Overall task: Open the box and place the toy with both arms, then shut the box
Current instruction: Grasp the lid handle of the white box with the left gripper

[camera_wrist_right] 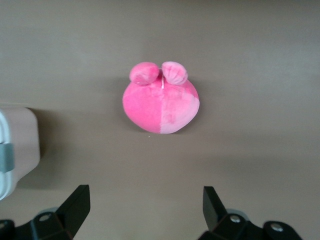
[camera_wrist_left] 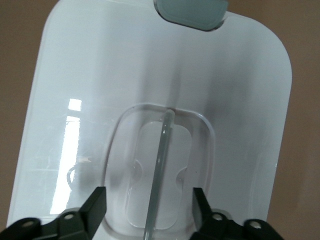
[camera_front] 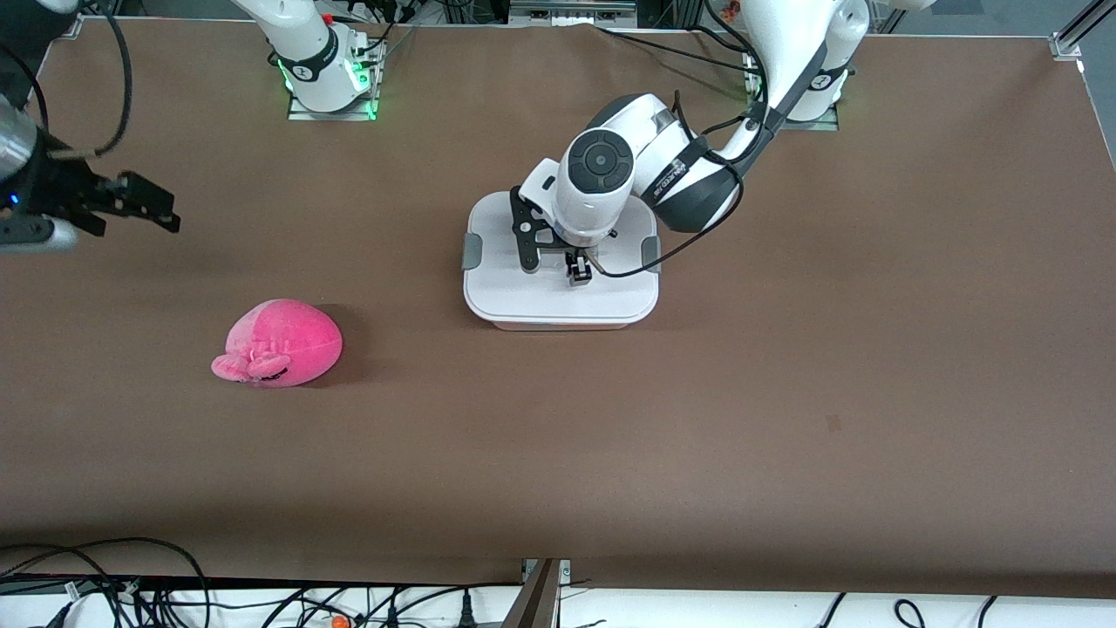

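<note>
My left gripper [camera_front: 577, 264] is sitting low over the middle of the box [camera_front: 561, 292], fingers [camera_wrist_left: 95, 207] spread apart and straddling the thin ridge of the clear handle [camera_wrist_left: 161, 172] recessed in the lid [camera_wrist_left: 90, 90]; can't tell if they're touching it. Lid is sitting on the tub, grey clip [camera_front: 471, 251] showing on the side. Box is resting mid-table. My right gripper [camera_front: 135, 202] is hanging in the air toward the right arm's end of the table, fingers [camera_wrist_right: 75, 205] wide open, gripping nothing. Toy [camera_front: 277, 343] is lying on the brown table [camera_front: 785, 392], well apart from the box, nearer the front camera, toward the right arm's end.
</note>
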